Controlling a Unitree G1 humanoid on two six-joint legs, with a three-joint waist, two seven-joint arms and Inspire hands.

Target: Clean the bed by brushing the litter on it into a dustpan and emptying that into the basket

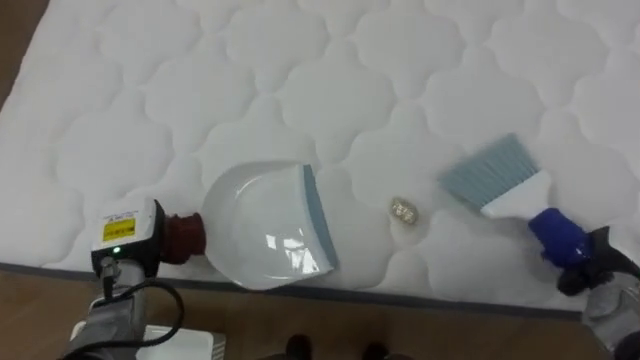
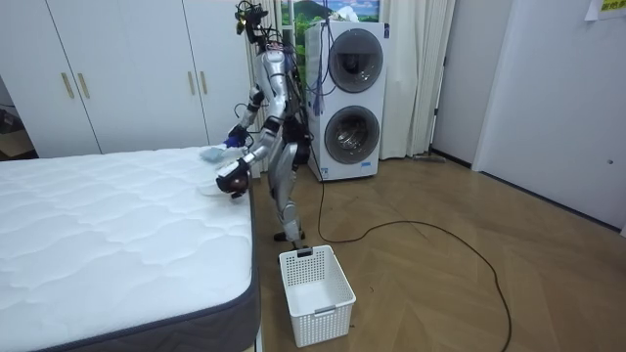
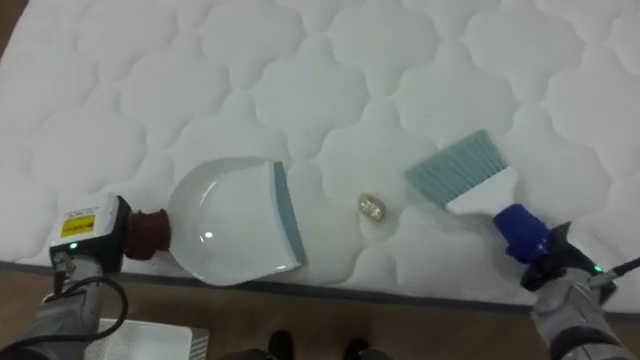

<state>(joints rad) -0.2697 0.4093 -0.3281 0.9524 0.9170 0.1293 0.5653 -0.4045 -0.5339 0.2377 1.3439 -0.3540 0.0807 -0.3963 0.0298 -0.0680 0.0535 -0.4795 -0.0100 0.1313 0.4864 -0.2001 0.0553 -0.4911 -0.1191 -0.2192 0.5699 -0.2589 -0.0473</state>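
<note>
A small crumpled scrap [image 1: 404, 211] is pictured on the quilted mattress [image 1: 300, 60] near its edge, between a white dustpan [image 1: 265, 225] and a hand brush [image 1: 495, 175]. The dustpan's red handle is carried at the left hand [image 1: 125, 235]; how it is gripped cannot be told. The brush's blue handle is clasped by the curled fingers of the right hand [image 1: 588, 264]. The scrap is judged light and apt to skip across the soft quilting, so short, gentle strokes are called for. Both tools are rigid and best held by their handles, with the pan's lip pressed into the mattress. A white basket [image 2: 315, 293] is seen on the floor beside the bed.
</note>
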